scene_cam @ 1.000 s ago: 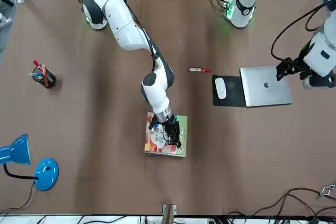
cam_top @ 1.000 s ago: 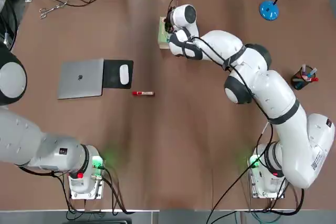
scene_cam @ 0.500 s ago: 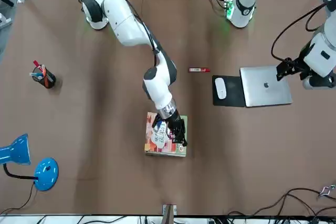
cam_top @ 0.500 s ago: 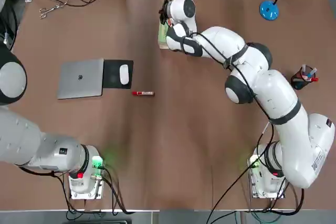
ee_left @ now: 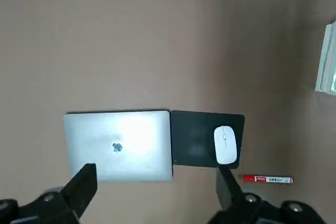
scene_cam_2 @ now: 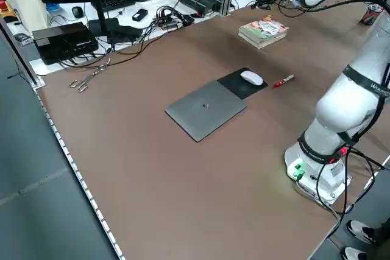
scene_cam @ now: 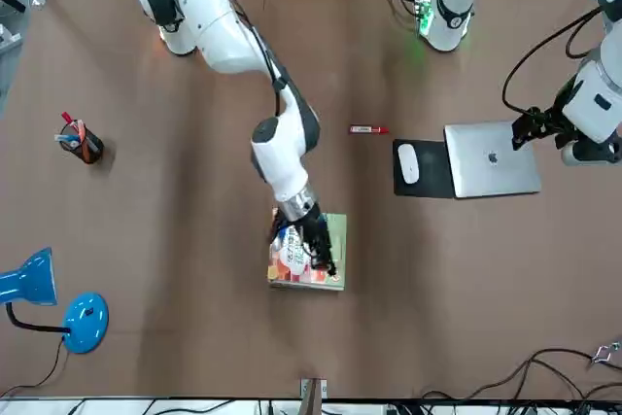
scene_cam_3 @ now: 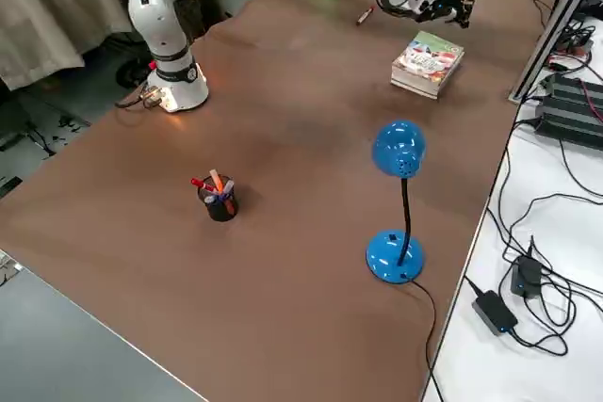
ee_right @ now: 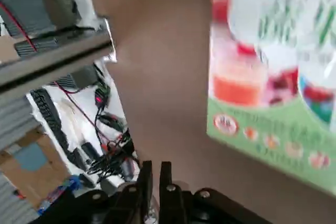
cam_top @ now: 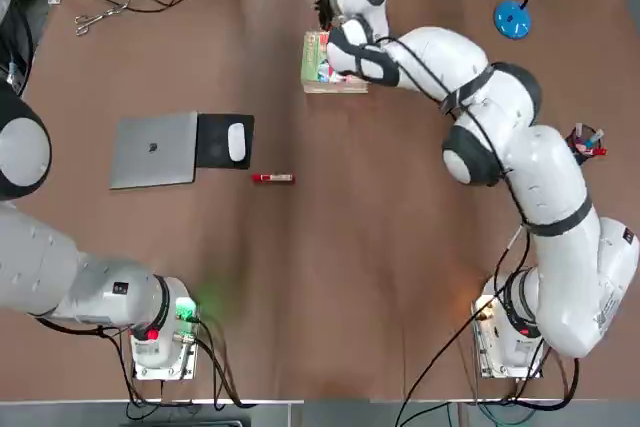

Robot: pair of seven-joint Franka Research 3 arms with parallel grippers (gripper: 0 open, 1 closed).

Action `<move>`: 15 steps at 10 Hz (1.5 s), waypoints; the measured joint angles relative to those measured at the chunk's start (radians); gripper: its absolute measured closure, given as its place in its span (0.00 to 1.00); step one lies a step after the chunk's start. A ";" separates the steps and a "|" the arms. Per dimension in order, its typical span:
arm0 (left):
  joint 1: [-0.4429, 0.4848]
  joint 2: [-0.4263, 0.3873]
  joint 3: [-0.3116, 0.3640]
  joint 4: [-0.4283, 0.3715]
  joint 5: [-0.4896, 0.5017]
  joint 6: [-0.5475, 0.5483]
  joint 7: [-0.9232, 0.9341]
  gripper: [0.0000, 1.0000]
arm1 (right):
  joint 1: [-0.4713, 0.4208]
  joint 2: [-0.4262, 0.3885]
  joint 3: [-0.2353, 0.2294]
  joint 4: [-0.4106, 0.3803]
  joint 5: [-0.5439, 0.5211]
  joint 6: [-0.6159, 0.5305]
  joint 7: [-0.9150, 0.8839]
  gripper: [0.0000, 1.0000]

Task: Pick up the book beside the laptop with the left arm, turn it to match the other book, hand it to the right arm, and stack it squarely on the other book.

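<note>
Book [ee_right: 273, 108] stacked beside right arm's nearly closed jaws [ee_right: 157, 190], left jaws [ee_left: 157, 198] open above laptop [ee_left: 121, 145]

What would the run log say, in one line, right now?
book stacked on other book | right hand beside stack, holding nothing | left hand open over table near laptop, empty

the pen cup [scene_cam_3: 219, 201] and blue lamp [scene_cam_3: 399, 174] stand well apart, with bare tabletop [scene_cam_3: 301, 167] between them. laptop [scene_cam_2: 206, 109], mouse [scene_cam_2: 251, 78] and marker [scene_cam_2: 283, 81] lie low, passable from above.
</note>
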 joint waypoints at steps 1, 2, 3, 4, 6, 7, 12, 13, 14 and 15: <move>0.000 0.000 0.000 0.000 0.000 0.000 0.000 0.00 | -0.022 -0.054 0.000 -0.020 0.001 -0.118 -0.092 0.83; 0.001 0.000 0.001 0.000 0.000 0.000 0.000 0.00 | -0.047 -0.111 0.000 -0.028 0.001 -0.241 -0.153 0.70; 0.003 0.000 0.001 0.000 0.000 0.000 0.000 0.00 | -0.071 -0.167 -0.001 -0.032 0.001 -0.352 -0.189 0.52; 0.004 0.000 0.001 0.000 0.000 0.000 0.000 0.00 | -0.088 -0.214 -0.001 -0.037 0.000 -0.441 -0.242 0.36; 0.004 0.000 0.001 0.000 0.000 0.000 0.000 0.00 | -0.107 -0.281 -0.012 -0.053 -0.028 -0.587 -0.431 0.33; 0.004 0.000 0.001 0.000 0.000 0.000 0.000 0.00 | -0.112 -0.306 -0.038 -0.057 -0.066 -0.666 -0.577 0.33; 0.005 0.001 0.002 0.006 0.000 0.000 0.000 0.00 | -0.315 -0.462 -0.081 -0.070 -0.107 -0.940 -1.373 0.23; 0.005 0.000 0.002 0.014 0.000 0.000 0.000 0.00 | -0.363 -0.496 -0.082 -0.071 -0.111 -0.965 -1.473 0.15; 0.005 0.000 0.001 0.021 0.000 0.000 0.000 0.00 | -0.404 -0.530 -0.082 -0.072 -0.119 -0.992 -1.549 0.03; 0.005 0.000 0.002 0.025 0.000 0.000 0.000 0.00 | -0.445 -0.559 -0.083 -0.073 -0.131 -1.013 -1.621 0.01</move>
